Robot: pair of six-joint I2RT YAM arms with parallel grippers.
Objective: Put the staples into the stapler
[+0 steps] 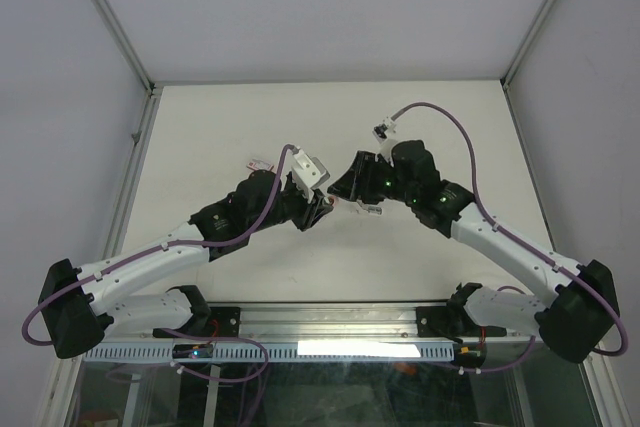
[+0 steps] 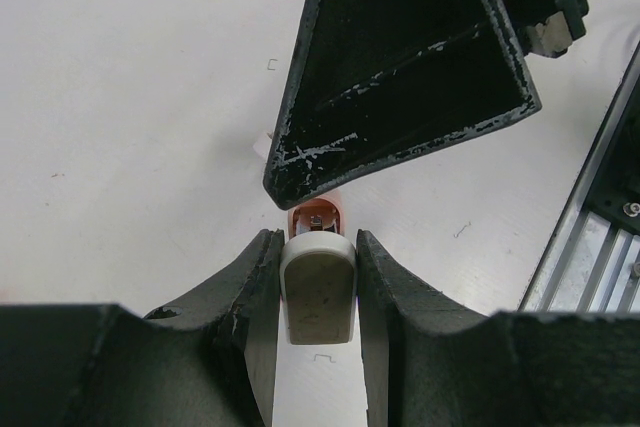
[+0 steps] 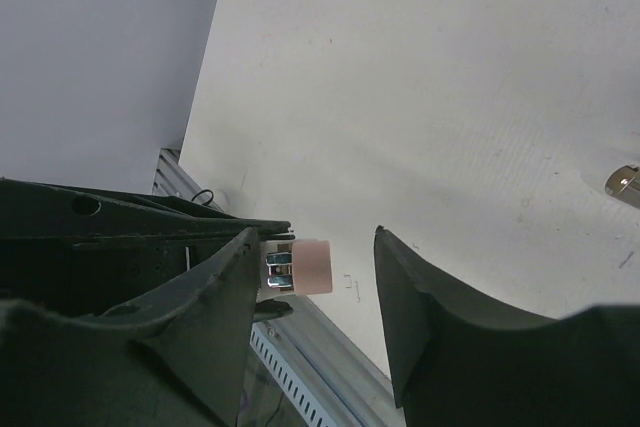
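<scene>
Top view: stapler (image 1: pixel 335 203) at mid-table, mostly hidden between left gripper (image 1: pixel 320 210) and right gripper (image 1: pixel 348 195). Staples sleeve (image 1: pixel 260 164) lies toward the left edge, print too small to read.
Left wrist: fingers (image 2: pixel 250 297) clamp the stapler.
Right wrist: jaws wide, sleeve cut off.

The left arm (image 1: pixel 150 265) and the right arm (image 1: pixel 500 242) each stretch forward and inward, elbows bent, so their wrists nearly meet tip to tip. The left gripper (image 2: pixel 318 247) clamps the stapler (image 2: pixel 318 292) between its fingers. The right gripper (image 3: pixel 318 247) faces it with its fingers spread apart.
</scene>
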